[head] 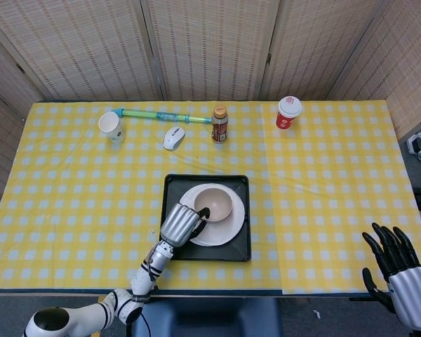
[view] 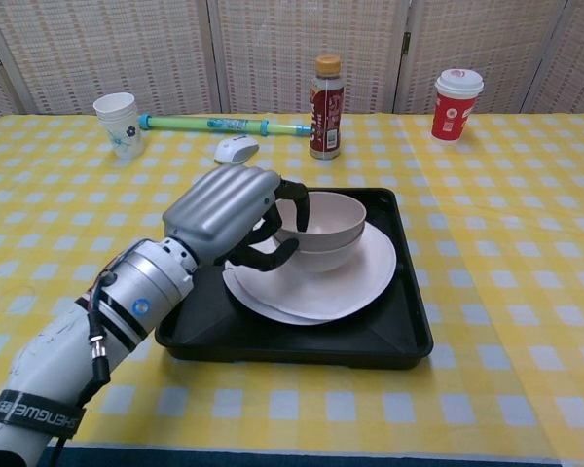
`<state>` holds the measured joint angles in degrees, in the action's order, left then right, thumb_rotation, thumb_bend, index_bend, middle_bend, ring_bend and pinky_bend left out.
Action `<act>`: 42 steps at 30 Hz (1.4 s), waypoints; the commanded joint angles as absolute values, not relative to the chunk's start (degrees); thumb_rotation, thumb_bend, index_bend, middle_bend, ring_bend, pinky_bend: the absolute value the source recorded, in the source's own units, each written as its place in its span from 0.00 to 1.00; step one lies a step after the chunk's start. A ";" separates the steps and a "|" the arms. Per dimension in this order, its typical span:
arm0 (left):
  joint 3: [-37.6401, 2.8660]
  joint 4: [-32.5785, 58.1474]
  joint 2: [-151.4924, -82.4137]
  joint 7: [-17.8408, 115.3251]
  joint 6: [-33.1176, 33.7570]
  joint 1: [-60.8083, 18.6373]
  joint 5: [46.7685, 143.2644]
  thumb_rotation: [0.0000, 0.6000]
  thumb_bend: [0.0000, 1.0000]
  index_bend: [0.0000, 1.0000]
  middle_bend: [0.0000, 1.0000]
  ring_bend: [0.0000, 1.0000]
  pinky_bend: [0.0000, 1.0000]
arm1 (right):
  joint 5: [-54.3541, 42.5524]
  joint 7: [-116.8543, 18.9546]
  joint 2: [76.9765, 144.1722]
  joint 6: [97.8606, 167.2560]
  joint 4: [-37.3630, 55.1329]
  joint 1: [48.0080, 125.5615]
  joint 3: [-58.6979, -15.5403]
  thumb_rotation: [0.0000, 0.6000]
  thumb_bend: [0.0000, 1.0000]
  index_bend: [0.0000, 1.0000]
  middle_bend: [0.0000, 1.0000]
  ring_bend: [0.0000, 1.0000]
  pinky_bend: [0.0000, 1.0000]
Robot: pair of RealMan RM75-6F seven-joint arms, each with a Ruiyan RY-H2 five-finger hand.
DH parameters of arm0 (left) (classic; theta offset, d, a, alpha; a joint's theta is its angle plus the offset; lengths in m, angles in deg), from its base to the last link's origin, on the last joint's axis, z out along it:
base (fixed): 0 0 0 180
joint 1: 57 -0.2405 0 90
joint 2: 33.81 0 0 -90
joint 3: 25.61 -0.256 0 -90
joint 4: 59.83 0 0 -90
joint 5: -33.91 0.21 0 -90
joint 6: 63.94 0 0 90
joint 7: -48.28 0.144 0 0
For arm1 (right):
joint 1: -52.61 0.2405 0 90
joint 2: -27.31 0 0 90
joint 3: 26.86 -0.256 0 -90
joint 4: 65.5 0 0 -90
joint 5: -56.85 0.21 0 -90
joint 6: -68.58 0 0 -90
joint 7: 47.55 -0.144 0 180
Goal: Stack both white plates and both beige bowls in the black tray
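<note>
Woven folding screens [head: 210, 49] behind a yellow-checked tablecloth [head: 323, 182], evenly lit.

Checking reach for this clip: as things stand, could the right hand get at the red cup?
Probably yes. The right hand hangs open off the near table edge, and only bare checked cloth lies between it and the red cup.

Two white plates [view: 316, 282] and two beige bowls [view: 331, 222] are counted, stacked in one black tray [view: 302, 336]. At 12 o'clock beyond it are found one bottle [view: 327, 93], one mouse [view: 236, 148], one green tube [view: 224, 124], and two paper cups [view: 117, 122].
</note>
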<state>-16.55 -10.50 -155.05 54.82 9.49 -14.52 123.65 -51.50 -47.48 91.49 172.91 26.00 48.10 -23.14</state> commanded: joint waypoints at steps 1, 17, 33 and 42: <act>-17.19 -8.28 -153.82 55.66 8.31 -15.07 123.10 1.00 0.45 0.32 1.00 1.00 1.00 | -51.75 -47.36 91.52 172.91 25.99 48.05 -23.10 1.00 0.56 0.03 0.00 0.00 0.00; -21.65 20.01 -133.11 73.86 15.44 -26.47 120.06 1.00 0.25 0.10 0.78 0.63 0.68 | -52.37 -47.31 91.78 171.56 26.51 48.60 -23.22 1.00 0.56 0.00 0.00 0.00 0.00; -34.79 29.40 -107.61 61.81 35.72 -51.12 121.06 1.00 0.24 0.12 0.08 0.00 0.00 | -45.94 -38.05 91.32 162.26 33.35 51.00 -25.10 1.00 0.47 0.00 0.00 0.00 0.00; -34.33 29.63 -105.44 60.78 36.78 -53.82 124.17 1.00 0.23 0.11 0.05 0.00 0.00 | -45.97 -36.09 91.78 160.39 33.96 51.57 -24.69 1.00 0.46 0.00 0.00 0.00 0.00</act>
